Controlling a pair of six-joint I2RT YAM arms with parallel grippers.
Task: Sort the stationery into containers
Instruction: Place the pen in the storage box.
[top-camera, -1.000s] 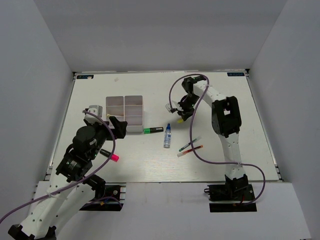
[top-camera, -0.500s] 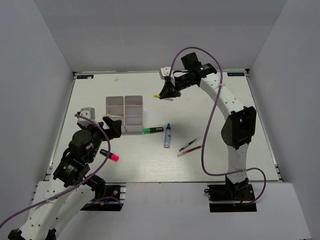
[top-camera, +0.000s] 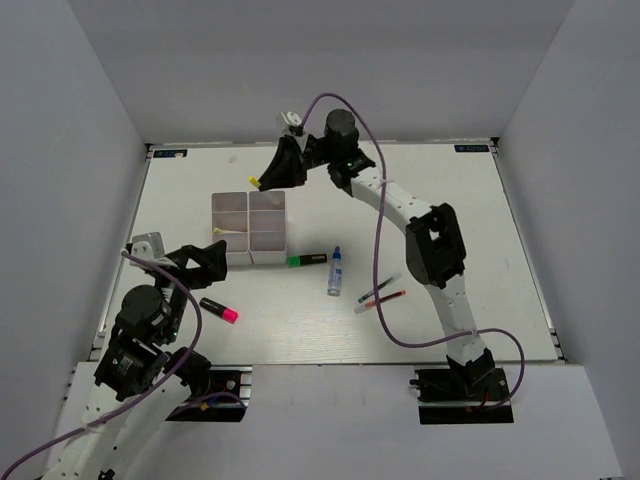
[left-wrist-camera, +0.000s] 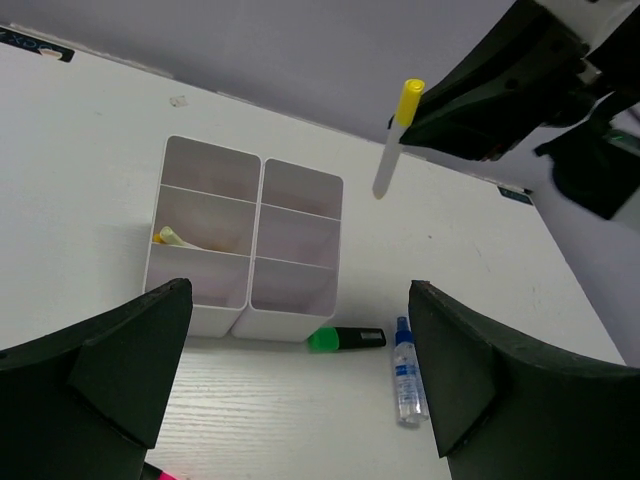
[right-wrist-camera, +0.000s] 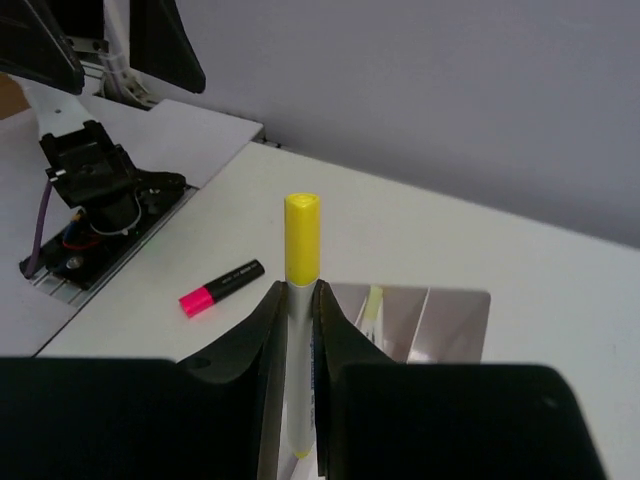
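My right gripper (top-camera: 268, 176) (right-wrist-camera: 301, 292) is shut on a thin white pen with a yellow cap (right-wrist-camera: 303, 238) (left-wrist-camera: 397, 136) and holds it in the air just beyond the far edge of the white divided tray (top-camera: 268, 262) (left-wrist-camera: 290, 318). One yellow-ended pen (left-wrist-camera: 176, 238) (right-wrist-camera: 372, 303) lies in a left compartment. My left gripper (top-camera: 218, 262) (left-wrist-camera: 300, 290) stands wide open and empty near the tray's front left. On the table lie a green highlighter (top-camera: 306, 260) (left-wrist-camera: 346, 339), a blue-capped clear tube (top-camera: 335, 271) (left-wrist-camera: 405, 372), a pink-capped black marker (top-camera: 218, 310) (right-wrist-camera: 220, 286) and two thin pens (top-camera: 380, 296).
Grey walls (top-camera: 100, 150) close in the white table on three sides. The right arm's purple cable (top-camera: 385, 270) loops down over the table's right half, past the two thin pens.
The right arm has swung left from the table's middle to beyond the tray, carrying the yellow-capped pen. The left arm has drawn back toward the near left, still open.
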